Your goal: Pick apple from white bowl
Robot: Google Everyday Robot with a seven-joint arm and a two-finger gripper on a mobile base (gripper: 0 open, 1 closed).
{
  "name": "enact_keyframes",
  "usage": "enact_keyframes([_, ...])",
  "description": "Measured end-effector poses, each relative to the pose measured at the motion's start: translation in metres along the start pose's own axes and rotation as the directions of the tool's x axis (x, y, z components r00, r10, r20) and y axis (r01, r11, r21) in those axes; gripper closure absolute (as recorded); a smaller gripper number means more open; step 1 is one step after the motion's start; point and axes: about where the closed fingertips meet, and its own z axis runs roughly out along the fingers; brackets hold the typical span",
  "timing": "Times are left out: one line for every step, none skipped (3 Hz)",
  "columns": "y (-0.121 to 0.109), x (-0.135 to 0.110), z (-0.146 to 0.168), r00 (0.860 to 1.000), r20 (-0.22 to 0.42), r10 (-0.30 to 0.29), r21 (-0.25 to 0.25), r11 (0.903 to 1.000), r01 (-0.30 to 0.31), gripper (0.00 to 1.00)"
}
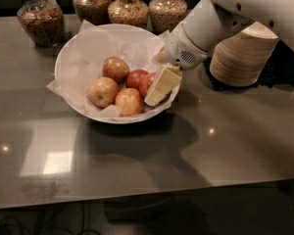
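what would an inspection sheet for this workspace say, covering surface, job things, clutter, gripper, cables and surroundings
surface: grey glossy table, light reflections, no spills seen
job's things: white bowl lined with crumpled paper; deep-red apple on its right side, partly hidden by the gripper
clutter: four other apples in the bowl, one smaller red apple and three yellow-orange apples; stack of tan paper bowls to the right; four filled jars at the back
grippers: gripper inside the bowl, against the deep-red apple
cables: dark cables below the table's front edge, at the left
surroundings: dark beyond the table edges, little detail to tell
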Motion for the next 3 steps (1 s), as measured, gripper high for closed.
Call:
enact_keyframes([0.001, 0.005, 0.005, 1.000, -0.005, 0.013, -0.012, 0.9998, -0.013, 0.24])
enact_keyframes([0.001, 0.012, 0.010, 1.000, -0.011, 0.026, -0.026, 0.9993, -0.027, 0.25])
enact_keyframes([0.001, 0.016, 0.014, 0.999, -0.015, 0.032, -0.036, 0.9988, -0.033, 0.25])
